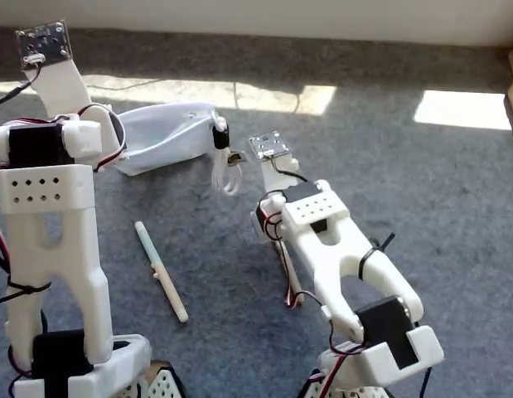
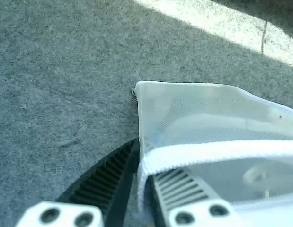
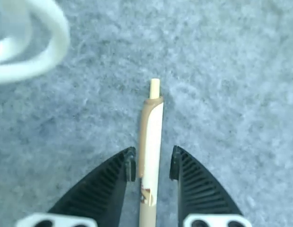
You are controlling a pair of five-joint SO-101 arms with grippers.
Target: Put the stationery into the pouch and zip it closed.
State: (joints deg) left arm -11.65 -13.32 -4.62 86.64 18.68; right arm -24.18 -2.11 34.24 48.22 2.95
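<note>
Tan-and-white pen (image 3: 151, 142) lies on the carpet (image 3: 241, 94) between the right pincer's (image 3: 152, 158) parted jaws, its long axis running along them, neither jaw touching it. The mesh pouch (image 1: 165, 133) sits upper left in the high view, its hem clamped by the left pincer (image 2: 142, 161). A second pen (image 1: 161, 272) lies apart, lower left of centre.

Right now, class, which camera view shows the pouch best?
The high view: nearly the whole pouch at once. The left wrist view has one corner close up; the right wrist view, a white loop, likely its strap.
</note>
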